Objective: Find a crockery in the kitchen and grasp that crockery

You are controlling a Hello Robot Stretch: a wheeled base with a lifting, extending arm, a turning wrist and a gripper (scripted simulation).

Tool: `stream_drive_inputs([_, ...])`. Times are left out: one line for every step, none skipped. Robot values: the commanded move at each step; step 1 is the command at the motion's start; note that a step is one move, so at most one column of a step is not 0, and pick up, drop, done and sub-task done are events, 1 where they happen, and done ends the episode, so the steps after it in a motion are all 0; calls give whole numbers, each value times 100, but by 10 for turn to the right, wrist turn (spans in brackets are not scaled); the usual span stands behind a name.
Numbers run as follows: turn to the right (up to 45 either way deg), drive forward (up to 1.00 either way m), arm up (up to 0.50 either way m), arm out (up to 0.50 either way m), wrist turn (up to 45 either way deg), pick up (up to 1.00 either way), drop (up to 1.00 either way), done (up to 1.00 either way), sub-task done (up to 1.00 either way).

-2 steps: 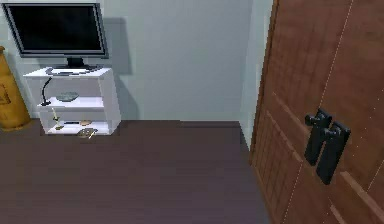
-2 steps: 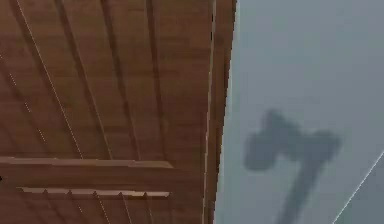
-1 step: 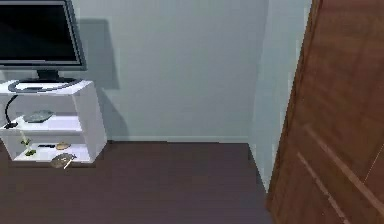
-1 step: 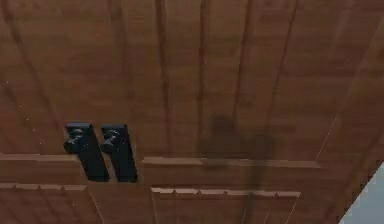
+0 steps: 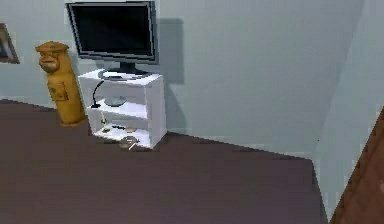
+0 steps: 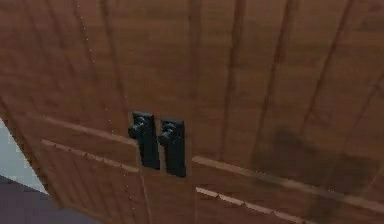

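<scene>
A television is standing on a white shelf unit beside a yellow statue; 2 dark handles are showing on a wooden door. For the gripper state and crockery location: cannot tell.

The television is showing a black screen and frame; the stand is gleaming white; the statue is glowing orange-yellow; the floor is looking dark brown; the wall is appearing pale grey-blue; the wooden panels are showing streaked reddish-brown grain, with black handles.
</scene>
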Motion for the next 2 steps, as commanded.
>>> stream_drive_inputs([0,35,0,0,0,0,0,0,0])
stream_drive_inputs([-450,0,0,0,0,0,0,0,0])
